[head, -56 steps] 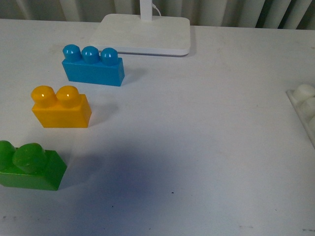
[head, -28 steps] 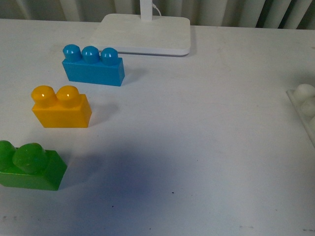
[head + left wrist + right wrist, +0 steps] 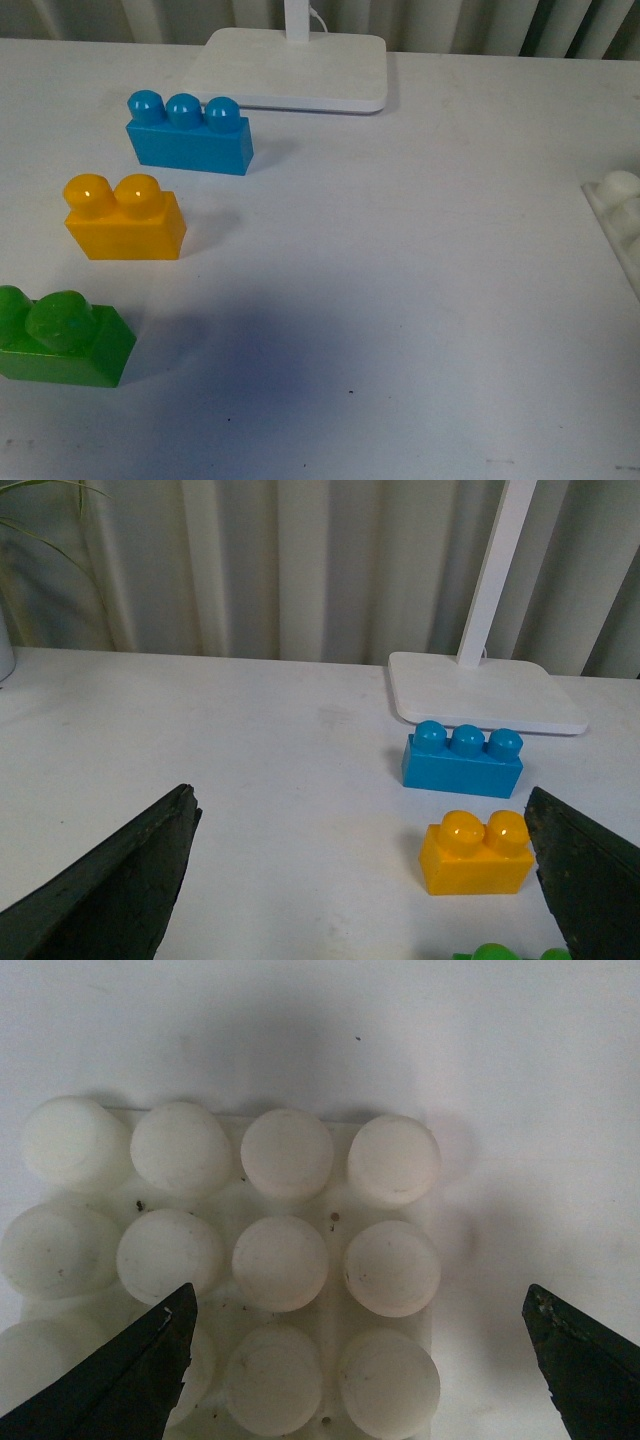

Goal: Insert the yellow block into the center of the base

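Note:
The yellow block (image 3: 124,219) stands upright on the white table at the left, between a blue brick and a green one. It also shows in the left wrist view (image 3: 475,852), ahead of my open, empty left gripper (image 3: 365,900) and nearer one finger (image 3: 585,875). The white studded base (image 3: 620,215) is cut off by the right edge of the front view. In the right wrist view the base (image 3: 335,1222) lies right below my open, empty right gripper (image 3: 360,1370). Neither arm shows in the front view.
A blue three-stud brick (image 3: 188,133) stands behind the yellow block, a green brick (image 3: 62,338) in front of it. A white stand with an upright pole (image 3: 290,68) sits at the table's back. Grey curtains hang behind the table.

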### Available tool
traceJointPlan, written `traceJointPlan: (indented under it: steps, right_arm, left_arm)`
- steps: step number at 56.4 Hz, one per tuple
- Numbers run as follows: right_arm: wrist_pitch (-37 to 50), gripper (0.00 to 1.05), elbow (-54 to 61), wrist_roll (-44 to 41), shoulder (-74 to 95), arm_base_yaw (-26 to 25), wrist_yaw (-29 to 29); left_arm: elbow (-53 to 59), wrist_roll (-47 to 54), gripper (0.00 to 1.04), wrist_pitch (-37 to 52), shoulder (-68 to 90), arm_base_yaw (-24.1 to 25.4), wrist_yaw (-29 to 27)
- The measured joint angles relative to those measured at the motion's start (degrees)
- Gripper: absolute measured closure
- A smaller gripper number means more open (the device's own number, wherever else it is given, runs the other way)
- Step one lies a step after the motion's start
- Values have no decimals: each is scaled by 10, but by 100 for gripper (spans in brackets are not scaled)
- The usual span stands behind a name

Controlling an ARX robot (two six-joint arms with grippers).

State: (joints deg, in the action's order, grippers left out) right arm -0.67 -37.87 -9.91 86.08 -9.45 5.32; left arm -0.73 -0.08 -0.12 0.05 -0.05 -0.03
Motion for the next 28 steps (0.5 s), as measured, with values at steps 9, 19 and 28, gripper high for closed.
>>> traceJointPlan:
  steps: [9,19,28]
  right_arm:
    - [0,9,0,-30,12,-6,-7]
    - [13,9,3,-17,21,8,-15]
    - [14,9,15,35,19,55,-19]
  left_arm:
    - [0,0,6,0,0,0,0]
    - [0,0,6,0,0,0,0]
    - [0,0,6,0,0,0,0]
